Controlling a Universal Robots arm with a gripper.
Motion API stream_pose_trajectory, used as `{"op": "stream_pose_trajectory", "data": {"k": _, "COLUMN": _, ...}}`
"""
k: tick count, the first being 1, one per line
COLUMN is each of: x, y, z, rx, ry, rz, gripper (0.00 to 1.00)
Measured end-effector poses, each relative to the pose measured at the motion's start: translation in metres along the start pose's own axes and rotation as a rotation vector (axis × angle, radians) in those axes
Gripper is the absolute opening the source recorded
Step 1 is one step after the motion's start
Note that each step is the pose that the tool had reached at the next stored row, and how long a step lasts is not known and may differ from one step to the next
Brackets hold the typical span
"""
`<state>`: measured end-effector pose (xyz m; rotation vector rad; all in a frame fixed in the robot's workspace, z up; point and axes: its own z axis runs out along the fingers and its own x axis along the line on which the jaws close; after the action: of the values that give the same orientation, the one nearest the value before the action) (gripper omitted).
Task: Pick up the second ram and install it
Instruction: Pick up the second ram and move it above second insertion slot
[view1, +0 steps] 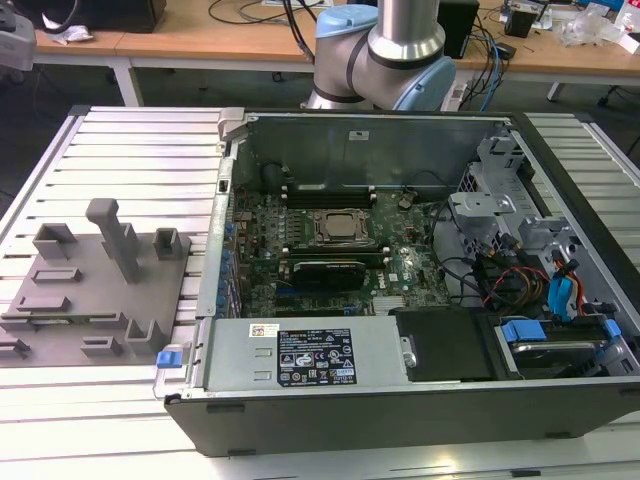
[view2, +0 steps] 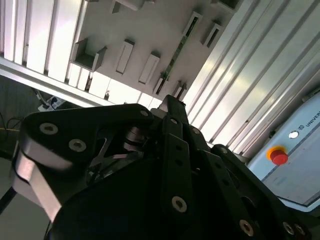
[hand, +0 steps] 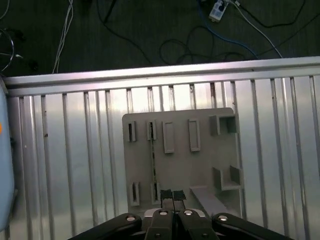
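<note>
Step in hand: I judged this to be the approach for the pick; the second ram (hand: 153, 165) was not yet taken.
Doing it well: I would need my jaws spread wider than the stick's thin edge and squared across its length. They should be centred over its middle and brought straight down, so that neither pad knocked the holders. I judged that a skewed grip would make seating it in a slot hard.
Second ram: it stood on its thin edge on the grey fixture plate (hand: 180, 170), spanning two small holders, one at each end, toward one side of the plate.
Gripper: my gripper (hand: 172, 195) hung above the plate's edge, apart from it and just off the stick's line toward the plate's middle. Its two pads (hand: 166, 194) looked pressed together, with nothing between them and touching nothing.
Computer case: in the exterior view the open computer case (view1: 400, 425) lay just beside the plate, on the exterior view's right of it.
</note>
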<state>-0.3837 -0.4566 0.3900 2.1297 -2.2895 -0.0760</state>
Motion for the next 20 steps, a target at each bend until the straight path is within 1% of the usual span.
{"op": "stream_pose_trajectory", "data": {"k": 3, "x": 0.0000, "y": 0.0000, "z": 0.0000, "rx": -0.0001, "ry": 0.0003, "rz": -0.005, "gripper": 0.11}}
{"op": "stream_pose_trajectory", "data": {"k": 4, "x": 0.0000, "y": 0.0000, "z": 0.0000, "rx": -0.0002, "ry": 0.0003, "rz": -0.006, "gripper": 0.24}}
{"op": "stream_pose_trajectory", "data": {"k": 5, "x": 0.0000, "y": 0.0000, "z": 0.0000, "rx": -0.0002, "ry": 0.0004, "rz": -0.008, "gripper": 0.24}}
{"op": "stream_pose_trajectory", "data": {"k": 6, "x": 0.0000, "y": 0.0000, "z": 0.0000, "rx": -0.0003, "ry": 0.0005, "rz": -0.010, "gripper": 0.30}}
{"op": "stream_pose_trajectory", "data": {"k": 12, "x": 0.0002, "y": -0.0001, "z": 0.0021, "rx": -0.0003, "ry": 0.0005, "rz": -0.010, "gripper": 0.30}}
{"op": "stream_pose_trajectory", "data": {"k": 20, "x": 0.0007, "y": -0.0004, "z": 0.0079, "rx": -0.0003, "ry": 0.0005, "rz": -0.010, "gripper": 0.30}}
